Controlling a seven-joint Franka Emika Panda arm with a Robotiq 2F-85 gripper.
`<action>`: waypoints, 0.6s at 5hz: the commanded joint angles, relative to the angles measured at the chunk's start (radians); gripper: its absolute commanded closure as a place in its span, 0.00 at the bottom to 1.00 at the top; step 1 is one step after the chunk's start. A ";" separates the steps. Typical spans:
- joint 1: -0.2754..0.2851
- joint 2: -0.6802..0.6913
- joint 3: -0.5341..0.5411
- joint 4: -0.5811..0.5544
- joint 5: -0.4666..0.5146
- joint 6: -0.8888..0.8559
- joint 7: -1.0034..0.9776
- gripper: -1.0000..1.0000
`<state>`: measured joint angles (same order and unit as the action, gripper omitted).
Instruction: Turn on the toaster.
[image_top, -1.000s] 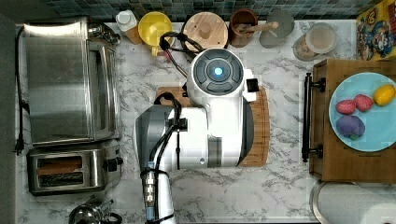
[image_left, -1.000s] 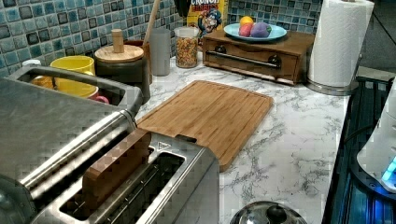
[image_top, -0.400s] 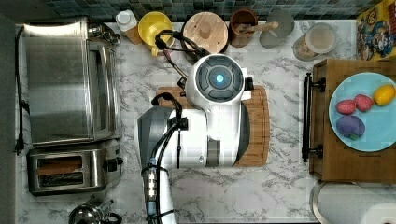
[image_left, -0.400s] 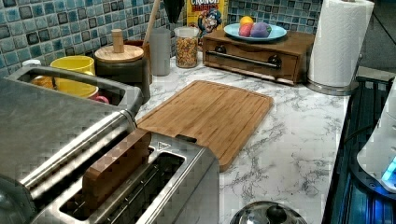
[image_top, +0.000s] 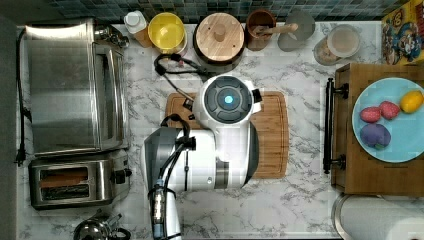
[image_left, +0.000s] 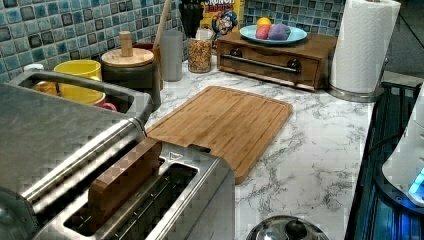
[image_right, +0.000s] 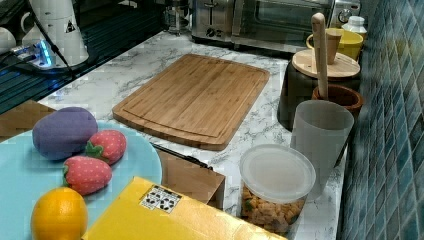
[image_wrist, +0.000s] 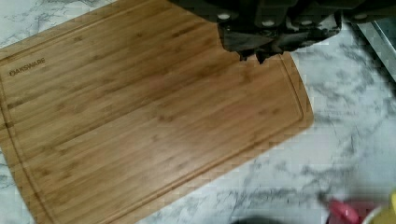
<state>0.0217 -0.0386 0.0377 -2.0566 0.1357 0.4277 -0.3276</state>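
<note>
Top view: arm (image_top: 220, 145) over cutting board (image_top: 272, 135), well apart from toaster (image_top: 75, 181); approach step. Gripper (image_wrist: 252, 55) jaws together; next, reach lever knob (image_top: 121, 176).

toaster (image_top: 75, 181) 1 | cutting board (image_top: 272, 135) 1 | strawberries (image_right: 97, 160) 2 | lemon (image_right: 59, 215) 1

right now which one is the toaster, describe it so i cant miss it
Find the big steel toaster oven at the top view's left. Just below it in the top view sits the toaster, small and brushed steel. Unlike the oven, it has two long top slots and a black lever knob, no glass door.
</note>
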 joint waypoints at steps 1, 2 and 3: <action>0.103 -0.170 0.120 -0.138 0.102 -0.025 -0.122 1.00; 0.111 -0.170 0.146 -0.158 0.104 -0.039 -0.142 1.00; 0.138 -0.220 0.164 -0.228 0.127 -0.010 -0.148 1.00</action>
<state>0.1057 -0.1832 0.1610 -2.2617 0.2206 0.3967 -0.4167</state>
